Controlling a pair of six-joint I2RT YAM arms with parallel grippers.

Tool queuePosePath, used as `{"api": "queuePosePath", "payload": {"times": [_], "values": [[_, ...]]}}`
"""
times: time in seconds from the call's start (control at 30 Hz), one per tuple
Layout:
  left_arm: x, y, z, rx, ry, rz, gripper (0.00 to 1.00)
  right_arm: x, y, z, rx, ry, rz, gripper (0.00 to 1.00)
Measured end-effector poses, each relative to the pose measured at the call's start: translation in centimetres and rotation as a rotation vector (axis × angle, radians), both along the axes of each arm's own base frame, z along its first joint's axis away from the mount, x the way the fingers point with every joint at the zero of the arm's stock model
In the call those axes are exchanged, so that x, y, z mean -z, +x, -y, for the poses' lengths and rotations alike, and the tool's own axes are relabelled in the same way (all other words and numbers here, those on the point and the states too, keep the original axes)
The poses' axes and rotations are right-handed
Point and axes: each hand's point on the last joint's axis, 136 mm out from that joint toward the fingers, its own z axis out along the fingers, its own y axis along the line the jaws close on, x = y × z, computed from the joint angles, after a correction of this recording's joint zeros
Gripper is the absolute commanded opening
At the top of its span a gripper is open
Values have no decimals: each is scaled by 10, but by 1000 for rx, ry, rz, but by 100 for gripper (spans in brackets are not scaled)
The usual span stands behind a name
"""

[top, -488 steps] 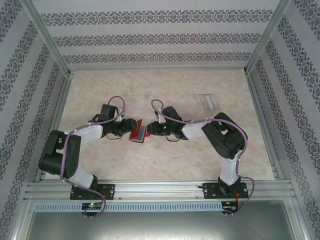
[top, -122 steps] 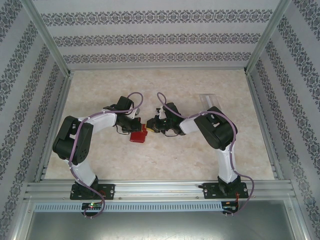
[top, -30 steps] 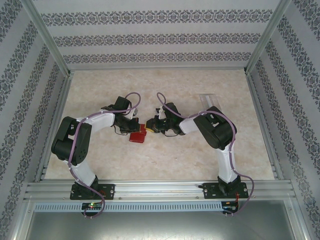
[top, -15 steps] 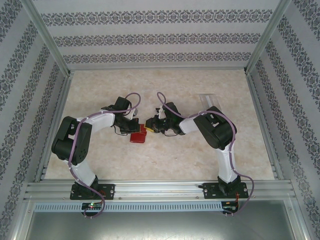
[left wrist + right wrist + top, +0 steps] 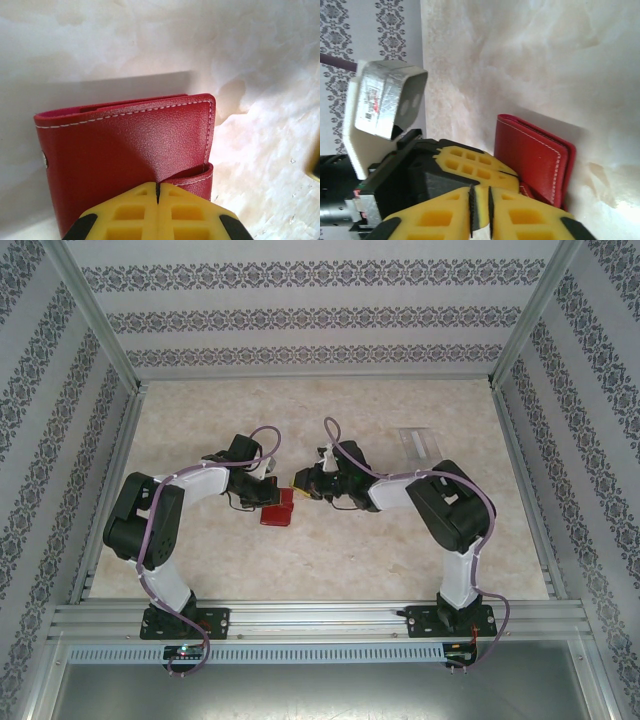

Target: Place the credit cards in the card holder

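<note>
Even, bright light across the top view, glare bleaching the table (image 5: 260, 65) in the left wrist view, grey shadow behind the wallet (image 5: 125, 150) in both wrist views, close yellow fingers (image 5: 125, 220) slightly soft

Left pincer (image 5: 268, 493) and right pincer (image 5: 300, 483) crowd the card holder (image 5: 278, 512); table (image 5: 340, 560) around lies open.

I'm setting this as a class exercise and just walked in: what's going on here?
Both arms meet at the folded red card holder. The left gripper, jaws shut, sits at its edge; whether it pinches the cover is unclear. The right gripper, jaws a slit apart, hovers close beside it. A translucent plastic case lies untouched at the far right of the table.
</note>
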Motion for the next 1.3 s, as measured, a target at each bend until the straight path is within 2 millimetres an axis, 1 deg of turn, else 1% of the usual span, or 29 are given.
{"api": "queuePosePath", "payload": {"times": [0.1,0.17,0.3,0.37,0.63,0.93,1.1,1.3], "values": [[0,0,0,1,-1,0,0,4,-8,-5,-21,-10,-10,9],[0,0,0,1,-3,0,0,11,-15,-12,-43,-16,-24,6],[0,0,0,1,-3,0,0,34,-28,-20,-80,-36,-73,5],[0,0,0,1,-3,0,0,43,-32,-20,-85,-50,-93,5],[1,0,1,2,-5,3,0,43,-32,-20,-89,-49,-93,6],[1,0,1,2,-7,3,0,41,-27,-24,-97,-61,-95,8],[1,0,1,2,-8,5,0,44,-28,-26,-127,-122,-88,9],[1,0,1,2,-8,4,0,46,-28,-26,-158,-235,-44,9]]}}
